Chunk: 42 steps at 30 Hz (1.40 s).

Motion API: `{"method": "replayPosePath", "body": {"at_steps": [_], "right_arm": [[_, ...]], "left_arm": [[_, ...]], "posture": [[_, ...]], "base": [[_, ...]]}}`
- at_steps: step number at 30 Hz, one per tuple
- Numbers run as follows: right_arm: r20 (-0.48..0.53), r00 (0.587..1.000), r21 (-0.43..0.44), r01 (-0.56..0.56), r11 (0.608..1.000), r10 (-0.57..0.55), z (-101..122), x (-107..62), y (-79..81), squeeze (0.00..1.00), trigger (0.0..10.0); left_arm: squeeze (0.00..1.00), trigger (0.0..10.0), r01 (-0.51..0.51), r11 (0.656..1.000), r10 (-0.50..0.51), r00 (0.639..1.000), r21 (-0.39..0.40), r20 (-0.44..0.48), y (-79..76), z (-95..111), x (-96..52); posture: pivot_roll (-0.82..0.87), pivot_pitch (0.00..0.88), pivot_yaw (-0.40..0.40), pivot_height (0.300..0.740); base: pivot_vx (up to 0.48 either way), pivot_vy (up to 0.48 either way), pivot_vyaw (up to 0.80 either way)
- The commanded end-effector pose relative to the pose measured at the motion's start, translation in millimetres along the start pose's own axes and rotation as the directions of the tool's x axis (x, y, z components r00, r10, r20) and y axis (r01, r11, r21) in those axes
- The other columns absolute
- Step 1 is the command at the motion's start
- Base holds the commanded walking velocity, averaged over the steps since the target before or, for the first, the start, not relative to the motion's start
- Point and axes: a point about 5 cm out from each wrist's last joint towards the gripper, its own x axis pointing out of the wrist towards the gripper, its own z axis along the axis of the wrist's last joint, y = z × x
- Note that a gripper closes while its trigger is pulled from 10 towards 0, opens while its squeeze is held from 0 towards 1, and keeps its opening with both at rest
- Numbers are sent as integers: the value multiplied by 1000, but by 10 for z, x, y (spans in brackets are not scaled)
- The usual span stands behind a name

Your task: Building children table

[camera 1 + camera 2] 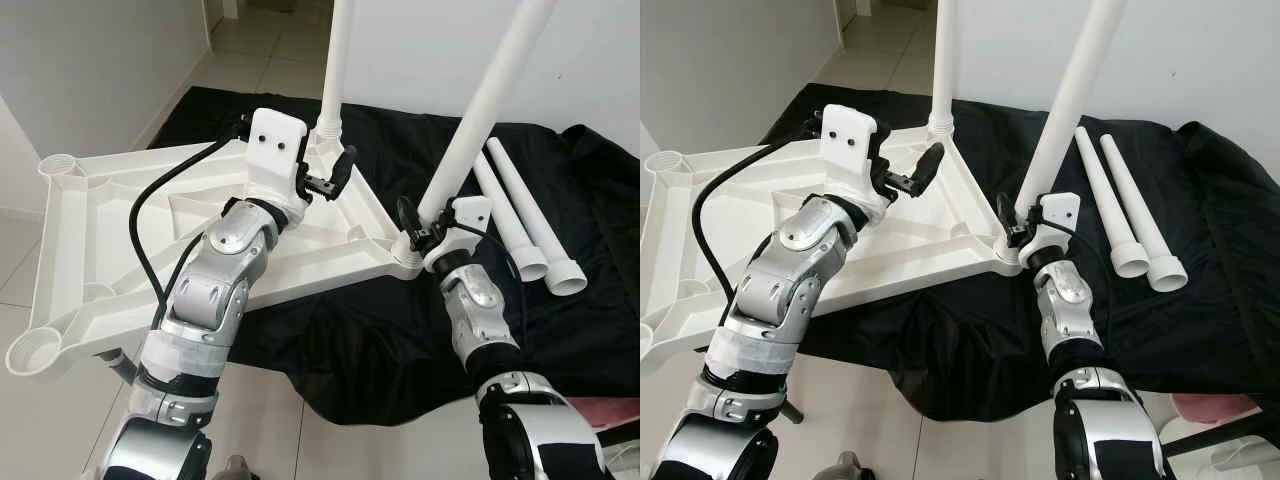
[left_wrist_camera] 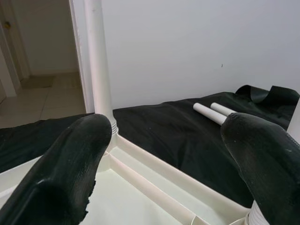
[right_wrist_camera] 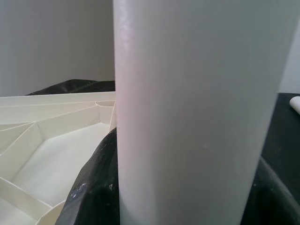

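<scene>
An upturned white plastic tabletop [image 1: 90,230] lies partly on a black cloth [image 1: 380,330] spread over a table, its ribbed underside facing up. Two white legs already stand in corner sockets: a far leg [image 1: 337,60], upright, and a near leg [image 1: 480,110], leaning. The right claw [image 1: 420,225] is closed around the base of the near leg, just above its socket; the right wrist view shows the black fingers [image 3: 93,187] pressed to either side of the tube. The left claw [image 1: 330,180] hovers over the tabletop beside the far leg, spread wide and empty. Two spare legs [image 1: 525,215] lie side by side on the cloth to the robot's right, well apart from the tabletop, flared ends toward the robot. The parts look like light, stiff, hollow plastic with a smooth, probably slippery surface; a low hold near the socket likely gives the best control when seating or twisting a leg. Two corner sockets [image 1: 60,165] at the tabletop's left side remain unfilled. The standing legs crowd the space between the arms.
</scene>
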Motion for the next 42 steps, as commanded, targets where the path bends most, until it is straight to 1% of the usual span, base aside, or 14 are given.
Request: {"method": "replayPosePath", "body": {"at_steps": [1,2,5,12,15,18,20,23,25,28,33,37,41,42], "right_arm": [[-154,988,-15,-4,1000,1,-297,-181,-16,0,10000],[-165,986,-36,-4,999,-2,-313,-192,-17,0,10000],[-182,983,-36,-21,999,14,-343,-214,9,0,10000],[-167,985,-48,-44,998,36,-324,-221,47,0,10000],[-112,992,-23,-67,997,64,-223,-194,96,0,10000],[-96,993,-17,-70,997,68,-189,-185,96,0,10000],[-60,996,-11,-66,998,65,-108,-158,52,0,10000],[-1,1000,-17,-31,999,31,71,-76,-73,0,10000],[1,1000,-32,-24,999,24,103,-57,-103,0,10000],[3,1000,-55,-15,998,15,144,-38,-153,0,10000],[23,1000,-53,-13,999,15,228,-24,-187,0,10000],[60,998,-19,-13,1000,15,333,5,-203,0,10000],[116,992,116,44,992,-58,449,35,-289,0,10000],[116,992,116,44,992,-58,449,35,-289,0,10000]], "left_arm": [[0,10000,16,1000,-16,1000,20,7,-14,32,15],[0,10000,21,1000,-21,1000,2,-14,-17,7,15],[0,10000,22,1000,-22,999,18,-37,-23,-37,5],[0,10000,20,999,-19,999,31,-41,-22,-60,-7],[0,10000,20,999,-19,999,25,-37,-23,-60,-4],[0,10000,22,999,-21,999,25,-35,-27,-59,-1],[0,10000,29,999,-28,999,25,-34,-40,-59,8],[0,10000,46,999,-45,998,28,-45,-60,-89,13],[0,10000,51,998,-50,998,31,-48,-64,-100,13],[0,10000,60,996,-56,996,61,-66,-73,-147,8],[0,10000,62,996,-56,994,65,-99,-73,-236,-13],[0,10000,70,995,-61,991,73,-120,-85,-301,-29],[0,10000,115,991,-103,982,70,-156,-147,-401,-56],[0,10000,115,991,-103,982,70,-156,-147,-401,-56]], "posture": [[103,61,-46,740],[103,69,-48,740],[103,70,-54,740],[99,70,-58,740],[91,68,-58,740],[91,68,-58,740],[85,69,-56,740],[83,70,-55,740],[83,68,-54,740],[84,68,-56,740],[84,68,-58,740],[82,71,-60,740],[81,72,-59,740],[81,72,-59,740]], "base": [[0,0,0],[0,0,0],[0,0,0],[0,0,0],[0,0,0],[0,0,0],[0,0,0],[0,0,0],[0,0,0],[0,0,0],[0,0,0],[0,0,0],[0,0,0],[0,0,0]]}}
